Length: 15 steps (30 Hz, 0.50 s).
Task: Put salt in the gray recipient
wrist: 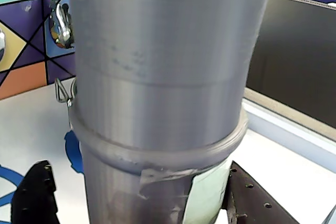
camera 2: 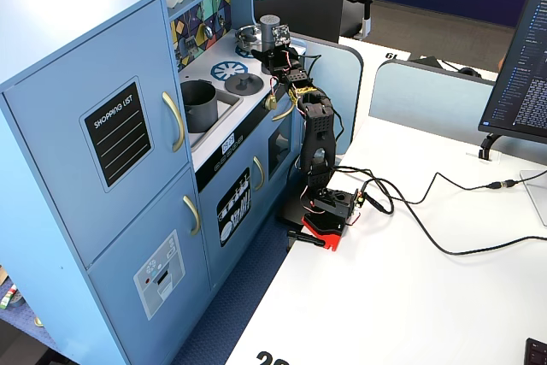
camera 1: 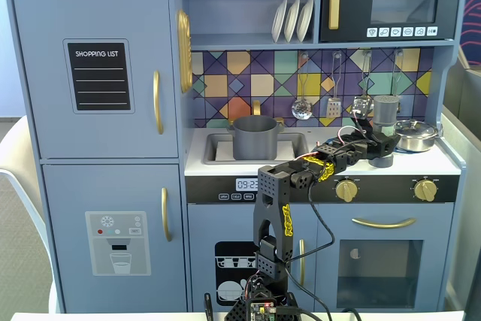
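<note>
The salt shaker [wrist: 157,66] is a tall grey metal cylinder with a raised ring. It fills the wrist view and stands at the front right of the stove top [camera 1: 385,109], also in the other fixed view [camera 2: 270,27]. My gripper [wrist: 136,169] is open around its lower part. The left finger [wrist: 34,195] stands a little apart from it and the right finger [wrist: 252,200] is against it. The gripper also shows in both fixed views [camera 1: 373,137] [camera 2: 275,50]. The grey pot [camera 1: 255,136] sits in the sink, left of the arm [camera 2: 199,102].
A steel pan [camera 1: 415,134] sits right beside the shaker. A small grey lid-like piece [camera 1: 381,161] lies on the stove front. Utensils [camera 1: 302,107] hang on the backsplash. The cabinet's side wall [wrist: 294,56] is close on the right. Cables [camera 2: 427,211] lie on the white table.
</note>
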Tool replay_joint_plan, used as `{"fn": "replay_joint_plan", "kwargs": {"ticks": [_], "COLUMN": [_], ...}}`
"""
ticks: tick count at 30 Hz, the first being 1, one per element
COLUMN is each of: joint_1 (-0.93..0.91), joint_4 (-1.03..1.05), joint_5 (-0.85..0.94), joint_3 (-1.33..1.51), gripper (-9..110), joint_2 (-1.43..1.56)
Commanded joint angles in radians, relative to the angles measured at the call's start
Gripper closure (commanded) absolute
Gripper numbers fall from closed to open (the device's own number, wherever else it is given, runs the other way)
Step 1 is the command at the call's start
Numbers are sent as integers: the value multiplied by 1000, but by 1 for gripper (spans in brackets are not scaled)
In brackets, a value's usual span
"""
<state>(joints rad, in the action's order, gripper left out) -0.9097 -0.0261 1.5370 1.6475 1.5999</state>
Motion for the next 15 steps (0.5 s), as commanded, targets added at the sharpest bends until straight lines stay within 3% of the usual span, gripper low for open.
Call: {"fn": "replay_joint_plan", "kwargs": {"ticks": [1, 6, 10, 12, 15], "joint_1": [-23, -58, -78, -52, 78], "joint_4": [-25, 61, 316, 578, 963], "joint_5": [31, 81, 109, 143, 187], "joint_3": [-18, 80, 230, 276, 310], "gripper": [59, 60, 62, 70, 95], "joint_2": [106, 261, 532, 690, 877]}}
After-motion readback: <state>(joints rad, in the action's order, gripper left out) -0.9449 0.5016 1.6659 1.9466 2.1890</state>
